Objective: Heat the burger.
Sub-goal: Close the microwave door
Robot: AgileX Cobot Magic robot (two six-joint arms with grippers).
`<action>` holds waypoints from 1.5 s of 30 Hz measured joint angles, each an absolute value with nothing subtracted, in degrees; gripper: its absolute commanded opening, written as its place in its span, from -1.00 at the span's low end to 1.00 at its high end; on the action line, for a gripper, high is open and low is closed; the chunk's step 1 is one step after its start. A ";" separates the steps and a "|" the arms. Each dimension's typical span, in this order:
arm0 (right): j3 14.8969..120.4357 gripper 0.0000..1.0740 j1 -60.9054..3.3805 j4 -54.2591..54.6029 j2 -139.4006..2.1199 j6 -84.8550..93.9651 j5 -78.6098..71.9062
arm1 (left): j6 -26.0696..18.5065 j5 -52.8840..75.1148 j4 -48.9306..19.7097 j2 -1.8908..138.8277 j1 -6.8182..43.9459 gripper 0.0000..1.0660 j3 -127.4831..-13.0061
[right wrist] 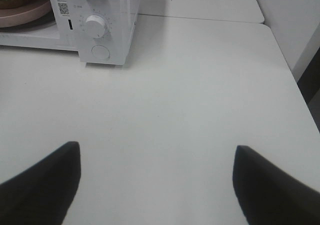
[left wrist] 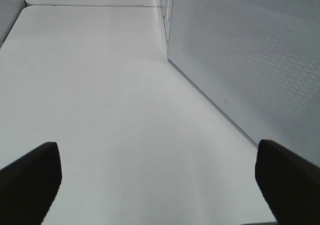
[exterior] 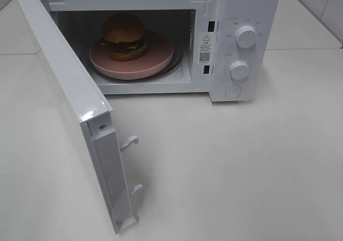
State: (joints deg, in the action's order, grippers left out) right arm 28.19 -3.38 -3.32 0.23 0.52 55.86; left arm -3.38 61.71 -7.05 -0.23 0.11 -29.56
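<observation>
The burger (exterior: 124,36), with a golden-brown bun, lettuce and red filling, sits on a round pink plate (exterior: 155,59) inside the white microwave (exterior: 244,5). The microwave door (exterior: 69,99) stands wide open toward the front left. Neither arm shows in the exterior high view. In the left wrist view my left gripper (left wrist: 158,177) is open over bare table, beside the outer face of the door (left wrist: 250,60). My right gripper (right wrist: 156,177) is open and empty over the table, in front of the microwave's control panel (right wrist: 97,27). An edge of the plate (right wrist: 25,15) shows there.
Two white knobs (exterior: 246,36) (exterior: 239,69) and a round button (exterior: 233,91) sit on the microwave's right panel. Two latch hooks (exterior: 130,142) stick out of the door's edge. The white table (exterior: 241,171) stretches in front and to the right.
</observation>
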 measured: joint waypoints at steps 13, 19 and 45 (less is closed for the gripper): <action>28.19 0.41 -3.38 -3.32 0.23 0.40 55.86 | -3.38 61.71 -7.05 -0.23 0.11 0.83 -29.56; 28.19 0.41 -3.38 -3.32 0.23 0.40 55.86 | -3.38 61.71 -7.10 -0.23 0.11 0.83 -29.56; 28.19 0.41 -3.38 -3.32 0.23 0.34 55.81 | -3.38 40.91 -7.05 8.42 0.11 -0.70 -31.80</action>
State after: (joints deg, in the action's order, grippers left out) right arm 28.19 -3.38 -3.32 0.23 0.34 55.81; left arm -3.38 40.91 -7.05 8.42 0.11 -31.80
